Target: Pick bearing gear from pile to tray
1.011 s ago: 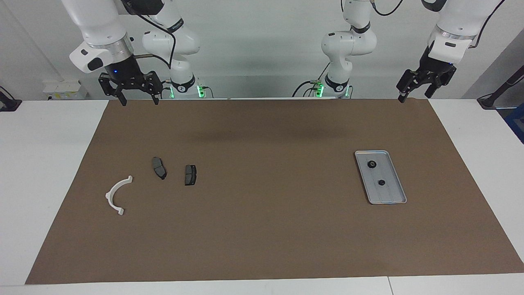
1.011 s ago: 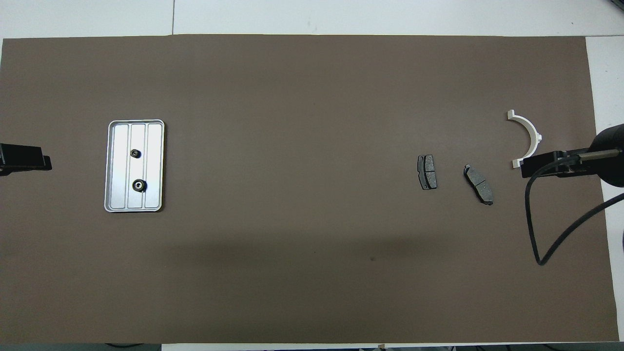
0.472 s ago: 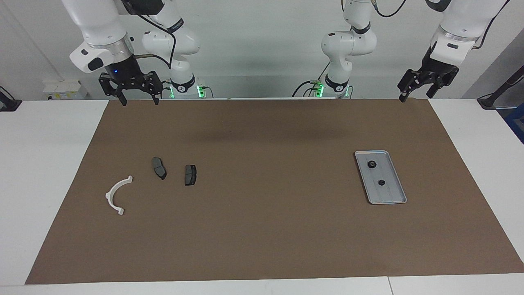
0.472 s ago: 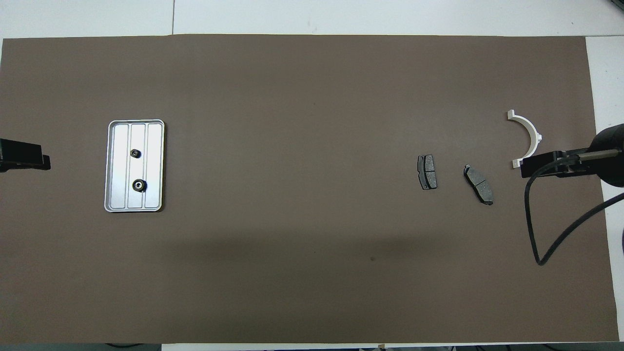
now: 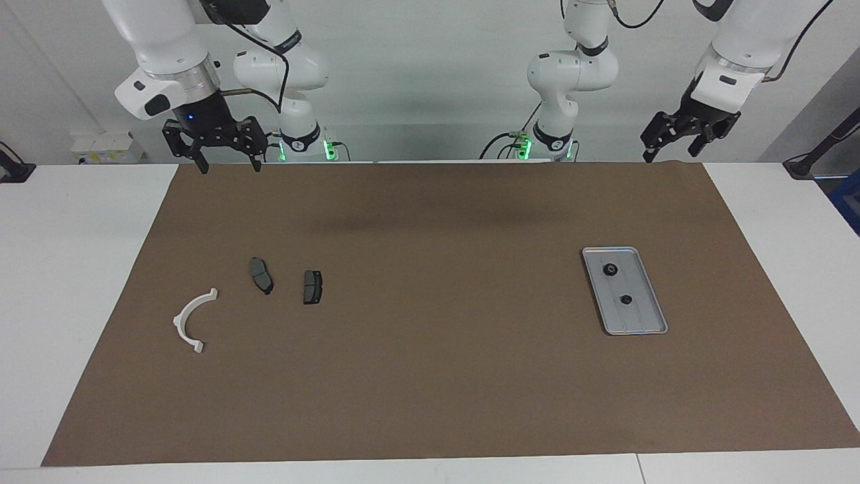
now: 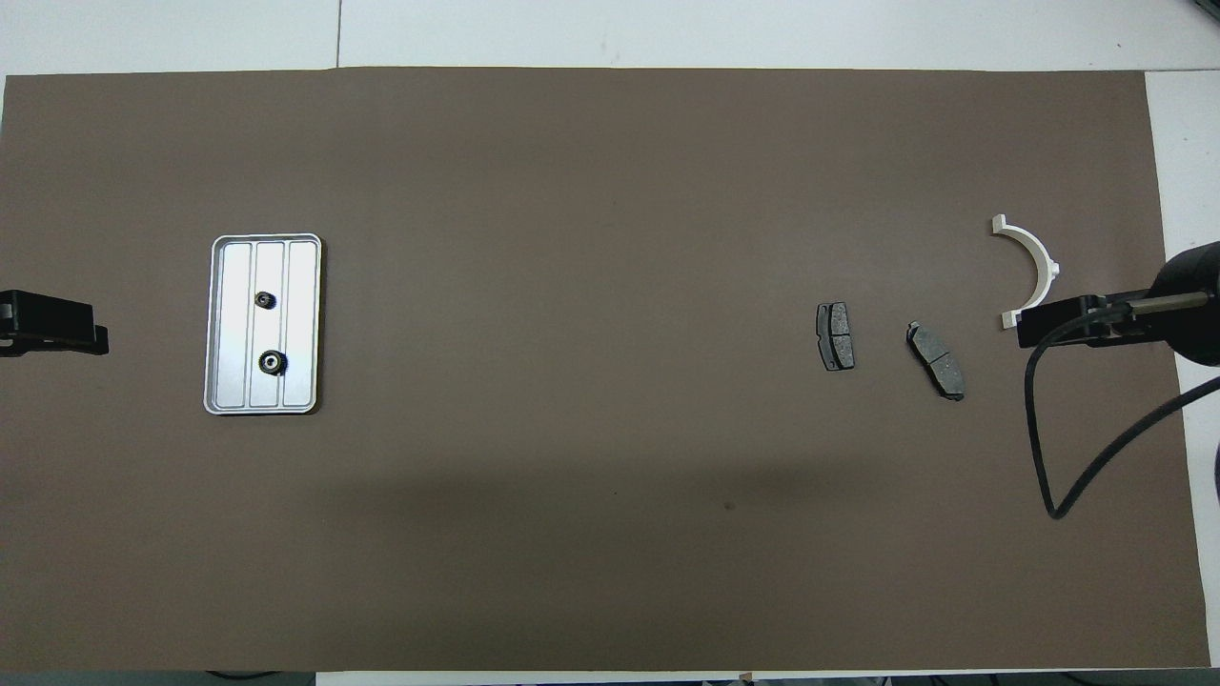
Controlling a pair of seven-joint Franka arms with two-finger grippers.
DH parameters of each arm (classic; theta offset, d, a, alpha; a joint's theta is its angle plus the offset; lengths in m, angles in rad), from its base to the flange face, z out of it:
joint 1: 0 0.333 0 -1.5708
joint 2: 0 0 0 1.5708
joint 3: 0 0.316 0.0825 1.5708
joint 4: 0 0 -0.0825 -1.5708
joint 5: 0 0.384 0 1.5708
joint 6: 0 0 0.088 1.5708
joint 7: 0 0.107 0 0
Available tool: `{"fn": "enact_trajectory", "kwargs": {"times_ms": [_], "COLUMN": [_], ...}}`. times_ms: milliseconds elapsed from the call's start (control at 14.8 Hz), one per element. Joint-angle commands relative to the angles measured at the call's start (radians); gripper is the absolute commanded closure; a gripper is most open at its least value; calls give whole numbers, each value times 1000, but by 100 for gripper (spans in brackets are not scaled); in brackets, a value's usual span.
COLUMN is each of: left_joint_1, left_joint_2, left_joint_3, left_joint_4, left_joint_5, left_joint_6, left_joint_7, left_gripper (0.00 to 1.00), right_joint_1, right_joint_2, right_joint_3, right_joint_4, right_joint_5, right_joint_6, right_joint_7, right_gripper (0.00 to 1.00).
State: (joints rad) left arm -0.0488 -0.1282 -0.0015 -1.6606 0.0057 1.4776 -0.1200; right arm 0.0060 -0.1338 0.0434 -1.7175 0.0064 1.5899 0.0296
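Brown paper [image 5: 430, 376] covers most of the white table, giving the small parts one plain working surface. Nearest the robots' end, both grippers hang high over that edge of the paper. The right gripper [image 5: 227, 161], at its own arm's end of the table, has its fingers spread wide and holds nothing. The left gripper [image 5: 672, 144], at the other end, is likewise open and empty; it looks parked clear of the work.

Farther out, toward the right arm's end, lies what remains of the pile: two dark plates [image 5: 261, 275] [image 5: 312, 287] side by side but apart, and the white half-ring bracket [image 5: 193, 320] farthest from the robots. No gear shows among them.

Toward the left arm's end sits the tray [image 5: 655, 296], with two small black gears [image 5: 610, 270] [image 5: 626, 300] inside it, well apart along its length. By the look of it, the sorting is finished.

Against a second ago, the left gripper has drawn slightly toward the table's middle; the right gripper and every part have stayed put.
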Motion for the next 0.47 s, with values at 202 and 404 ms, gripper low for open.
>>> {"fn": "enact_trajectory", "kwargs": {"times_ms": [202,404], "left_joint_1": [-19,-19], "left_joint_2": [30,28], "left_joint_3": [20,21], "left_joint_4": [27,22], "left_joint_5": [-15,-24], "left_joint_6": [-60,-43], "left_joint_7": [11,10], "left_gripper": [0,0], "right_joint_1": [-4,-4], "right_joint_2": [-10,-10], "right_joint_3": [3,3], "right_joint_4": [-17,-17], "right_joint_5": [18,18], "right_joint_6": [22,21], "right_joint_7": [7,7], "right_gripper": [0,0]}}
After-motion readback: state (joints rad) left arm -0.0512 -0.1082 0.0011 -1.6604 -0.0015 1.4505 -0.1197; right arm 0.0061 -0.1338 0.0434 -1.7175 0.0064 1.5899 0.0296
